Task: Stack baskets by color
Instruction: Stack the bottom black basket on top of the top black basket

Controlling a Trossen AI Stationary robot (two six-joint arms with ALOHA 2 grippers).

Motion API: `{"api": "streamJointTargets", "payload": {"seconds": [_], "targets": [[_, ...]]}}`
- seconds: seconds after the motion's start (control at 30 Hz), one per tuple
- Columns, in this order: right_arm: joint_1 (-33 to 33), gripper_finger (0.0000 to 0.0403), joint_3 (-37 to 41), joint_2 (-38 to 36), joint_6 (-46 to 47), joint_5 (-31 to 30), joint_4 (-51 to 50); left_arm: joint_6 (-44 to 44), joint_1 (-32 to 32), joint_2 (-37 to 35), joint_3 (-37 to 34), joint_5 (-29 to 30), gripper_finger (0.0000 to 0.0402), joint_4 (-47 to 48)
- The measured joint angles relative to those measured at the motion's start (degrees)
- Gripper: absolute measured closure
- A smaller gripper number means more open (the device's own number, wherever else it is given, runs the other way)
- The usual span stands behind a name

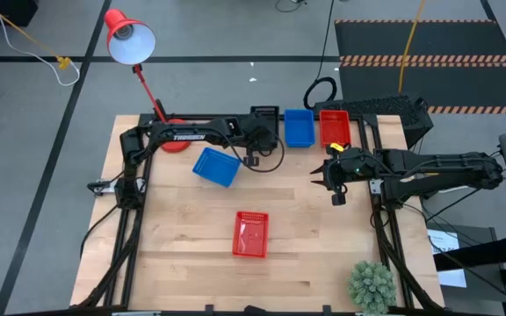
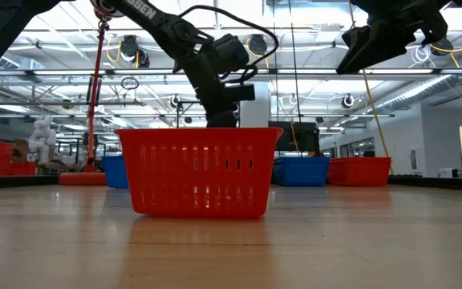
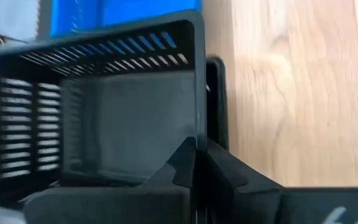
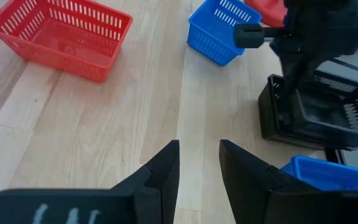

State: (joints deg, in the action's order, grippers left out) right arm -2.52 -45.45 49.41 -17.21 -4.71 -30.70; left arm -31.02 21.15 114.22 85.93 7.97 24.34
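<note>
Nearest, the red mesh plastic basket (image 2: 199, 171) sits at six o'clock. At twelve, the left gripper (image 3: 199, 163) pinches the black mesh basket's (image 3: 104, 106) wall; release only once it nests squarely. The right gripper (image 4: 199, 163) hangs parted, empty.

The left arm (image 1: 202, 132) hides most of the black baskets (image 1: 264, 121). How many are stacked there cannot be told.

Your right gripper (image 1: 334, 182) is hovering with bare table just beyond its fingers; the red mesh plastic baskets are lying well apart.
</note>
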Motion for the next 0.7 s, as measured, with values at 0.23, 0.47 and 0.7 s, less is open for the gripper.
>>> {"api": "streamJointTargets", "payload": {"seconds": [0.23, 0.47, 0.7], "targets": [[0.00, 0.0293, 0.00, 0.00, 0.02, 0.00, 0.00, 2.66, 0.07, -0.05, -0.02, 0.33, 0.0314, -0.85], [0.00, 0.0293, 0.00, 0.00, 0.13, 0.00, 0.10, 7.19, -0.34, -1.22, -0.02, 1.52, 0.0236, -1.04], [-0.01, 0.0293, 0.12, 0.00, 0.53, 0.00, 1.78, 9.58, -1.84, -5.88, -0.10, 1.55, 0.0194, 1.10]]}}
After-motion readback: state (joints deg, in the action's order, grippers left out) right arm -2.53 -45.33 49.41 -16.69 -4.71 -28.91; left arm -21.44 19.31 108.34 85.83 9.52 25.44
